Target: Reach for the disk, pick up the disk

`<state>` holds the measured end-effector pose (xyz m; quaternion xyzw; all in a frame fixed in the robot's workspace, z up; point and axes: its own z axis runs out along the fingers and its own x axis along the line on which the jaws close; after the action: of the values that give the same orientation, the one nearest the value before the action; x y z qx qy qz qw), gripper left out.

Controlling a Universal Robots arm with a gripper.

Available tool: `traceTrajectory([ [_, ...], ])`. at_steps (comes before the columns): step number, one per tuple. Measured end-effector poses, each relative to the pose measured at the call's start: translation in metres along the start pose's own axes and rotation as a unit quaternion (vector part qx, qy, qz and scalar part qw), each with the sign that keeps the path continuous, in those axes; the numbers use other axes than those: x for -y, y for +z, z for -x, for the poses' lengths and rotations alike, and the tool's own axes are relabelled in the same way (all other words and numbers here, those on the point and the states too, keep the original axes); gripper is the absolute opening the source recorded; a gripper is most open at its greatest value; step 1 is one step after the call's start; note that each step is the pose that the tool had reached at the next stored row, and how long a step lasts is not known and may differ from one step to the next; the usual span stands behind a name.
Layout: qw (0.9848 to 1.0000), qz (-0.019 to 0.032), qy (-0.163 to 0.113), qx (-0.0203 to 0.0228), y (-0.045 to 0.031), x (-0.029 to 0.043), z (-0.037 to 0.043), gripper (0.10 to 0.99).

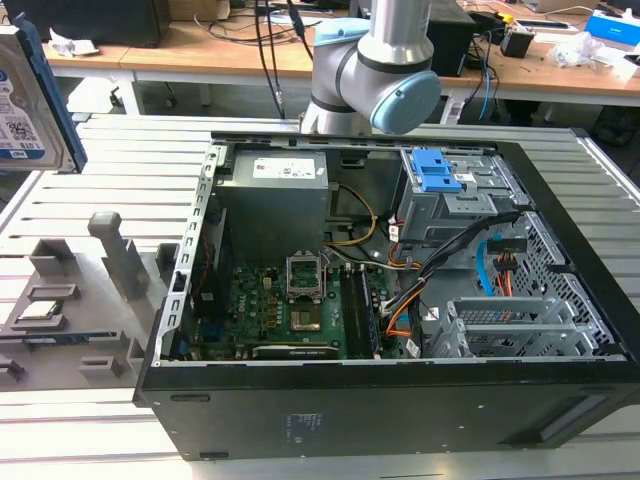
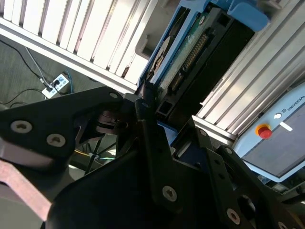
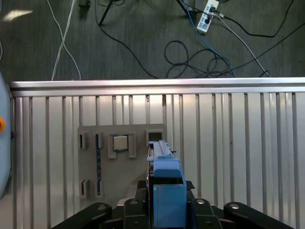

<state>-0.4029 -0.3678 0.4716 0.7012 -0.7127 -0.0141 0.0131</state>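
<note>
Black gripper [image 3: 166,206] clamping the flat silver metal disk [image 3: 167,179] by its blue plastic frame.
The disk is hanging edge-on, clear above the grey slotted fixture plate [image 3: 119,162] near the ribbed aluminium table [image 3: 238,143] edge.

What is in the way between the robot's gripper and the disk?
Nothing visible is. In the first wrist view the gripper is closed on the disk, with its blue frame clamped between the jaws, above the grey holder.
</note>
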Motion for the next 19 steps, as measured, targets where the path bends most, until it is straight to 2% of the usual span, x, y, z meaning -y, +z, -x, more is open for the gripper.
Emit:
traceTrajectory([
  [6, 1.0, 0.0, 0.0, 0.0, -0.0173, -0.0007, 0.0, 0.369],
  [19, 1.0, 0.0, 0.0, 0.0, -0.0182, 0.001, 0.0001, 0.369],
])
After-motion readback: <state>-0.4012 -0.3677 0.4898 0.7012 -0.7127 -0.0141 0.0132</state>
